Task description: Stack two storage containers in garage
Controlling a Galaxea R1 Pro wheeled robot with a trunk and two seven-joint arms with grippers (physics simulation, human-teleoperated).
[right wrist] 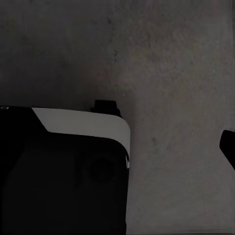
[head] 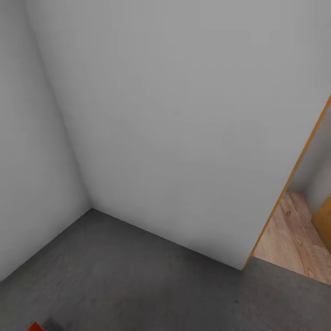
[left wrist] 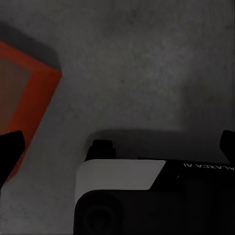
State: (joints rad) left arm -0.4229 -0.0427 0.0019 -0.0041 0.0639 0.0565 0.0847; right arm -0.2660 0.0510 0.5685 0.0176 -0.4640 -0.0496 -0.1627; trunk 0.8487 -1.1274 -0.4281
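One orange-red storage container (left wrist: 30, 95) rests on the garage's dark grey concrete floor (head: 138, 280). In the left wrist view it lies beside one finger (left wrist: 10, 149) of my left gripper (left wrist: 118, 147), which is open and holds nothing. A small red corner of the container (head: 34, 327) peeks in at the bottom left edge of the head view. My right gripper (right wrist: 117, 147) hangs over bare concrete, with one finger (right wrist: 228, 146) far out at the picture's edge; it looks open and empty.
Two plain white-grey walls (head: 174, 115) meet in a corner ahead. At the right, an orange door frame (head: 294, 174) opens onto a light wood-plank floor (head: 294, 239). My own white and black base (left wrist: 147, 196) shows under both wrists.
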